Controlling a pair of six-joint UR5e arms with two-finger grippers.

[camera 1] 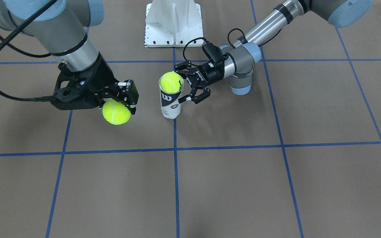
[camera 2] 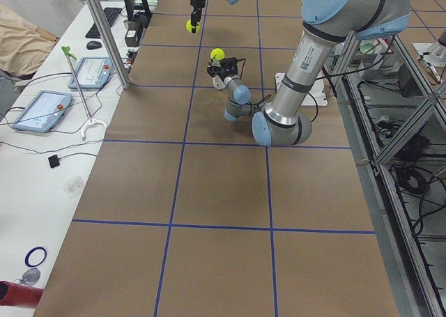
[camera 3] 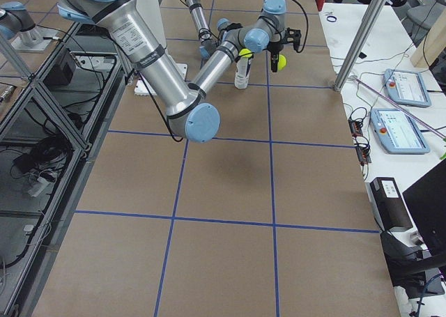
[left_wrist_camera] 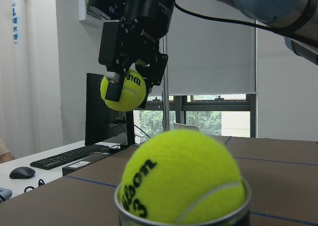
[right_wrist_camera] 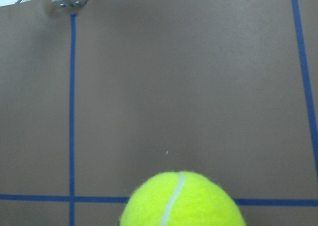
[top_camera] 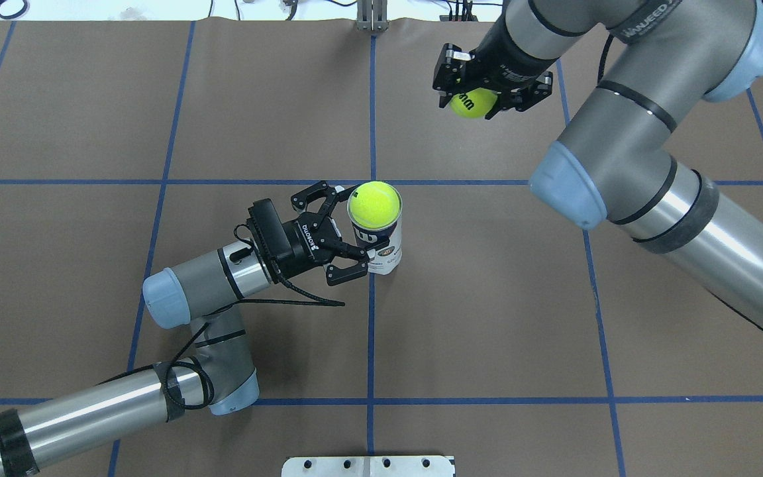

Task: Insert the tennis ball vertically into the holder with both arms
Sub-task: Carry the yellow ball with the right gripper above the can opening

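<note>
Left end effector point(top_camera: 343, 230): nearest the robot, lying low and level over the worktop point(top_camera: 487, 298). Jaws spread wide and released, just beside the holder's label and not clamped on it; whether a fingertip grazes the wall cannot be told.

Holder point(camera 1: 170, 104): white can, upright on the brown worktop beside a blue grid line, free-standing.
- Handling (judged): thin-walled, light and smooth, so it is likely to tip or slide under a sideways push and to dent if squeezed hard.
- Best hold: around the labelled middle of the body, well below the rim, with moderate force.

Seated tennis ball point(camera 1: 171, 82): resting in the holder's mouth, its upper part standing proud of the rim.

Right end effector point(top_camera: 482, 93): farther out, raised above the worktop and well apart from the holder. Fingers clenched on the second tennis ball point(camera 1: 116, 113) from above.
- Handling (judged): light, springy and felt-covered, so it should grip well and tolerate a firm pinch across its widest part.
- Fit: the can's bore looks close to the ball's width, so a straight vertical drop over the mouth is called for.
</note>
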